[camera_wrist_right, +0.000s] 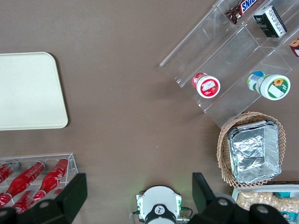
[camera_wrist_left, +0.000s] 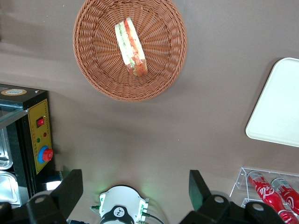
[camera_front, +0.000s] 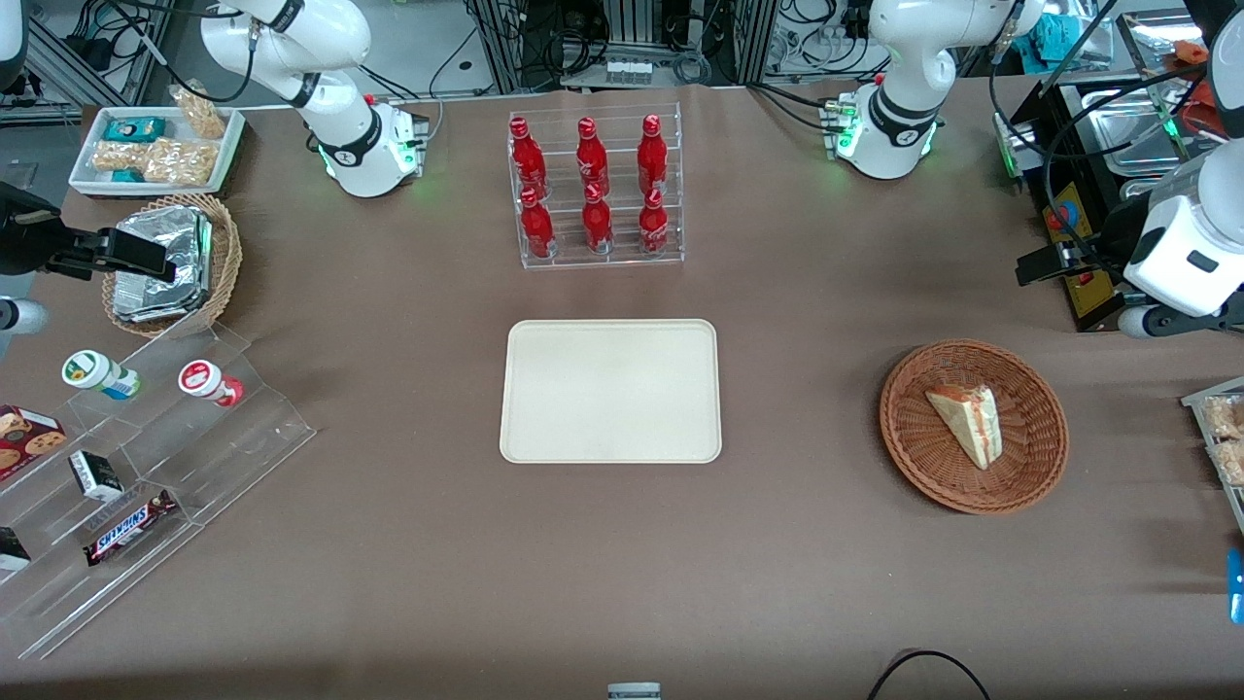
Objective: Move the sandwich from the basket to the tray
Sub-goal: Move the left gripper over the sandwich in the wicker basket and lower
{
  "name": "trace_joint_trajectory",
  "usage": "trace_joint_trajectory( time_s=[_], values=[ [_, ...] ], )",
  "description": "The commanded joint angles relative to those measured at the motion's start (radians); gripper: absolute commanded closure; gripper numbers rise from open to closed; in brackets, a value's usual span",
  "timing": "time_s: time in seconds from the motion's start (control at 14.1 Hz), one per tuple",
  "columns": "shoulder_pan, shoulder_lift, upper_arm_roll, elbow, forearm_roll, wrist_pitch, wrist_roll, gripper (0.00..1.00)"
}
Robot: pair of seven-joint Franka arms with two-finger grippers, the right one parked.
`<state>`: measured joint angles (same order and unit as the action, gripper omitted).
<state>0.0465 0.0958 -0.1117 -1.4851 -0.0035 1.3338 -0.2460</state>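
Sandwich (camera_front: pixel 967 423) in basket (camera_front: pixel 914 457) — end effector (camera_wrist_left: pixel 133 193) high above, fingers apart — tray (camera_front: pixel 610 390) bare

A brown-covered table (camera_front: pixel 389 544) fills the scene — dark cables and metal framing (camera_front: pixel 622 39) at its edge.

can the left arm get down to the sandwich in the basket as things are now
Probably yes. The sandwich lies alone and uncovered in the shallow basket, and the gripper, open, hangs high above the table beside it with nothing between.
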Motion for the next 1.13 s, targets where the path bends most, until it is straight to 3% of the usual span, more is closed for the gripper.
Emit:
trace_joint_trajectory(
  time_s=[0.0,0.57,1.06],
  values=[
    [-0.014,0.001,0.012,0.005,-0.009,0.004,-0.010,0.00],
    [0.007,0.107,0.039,-0.012,0.017,0.048,-0.021,0.00],
    [0.013,0.085,0.135,-0.412,-0.001,0.592,-0.045,0.00]
  ],
)
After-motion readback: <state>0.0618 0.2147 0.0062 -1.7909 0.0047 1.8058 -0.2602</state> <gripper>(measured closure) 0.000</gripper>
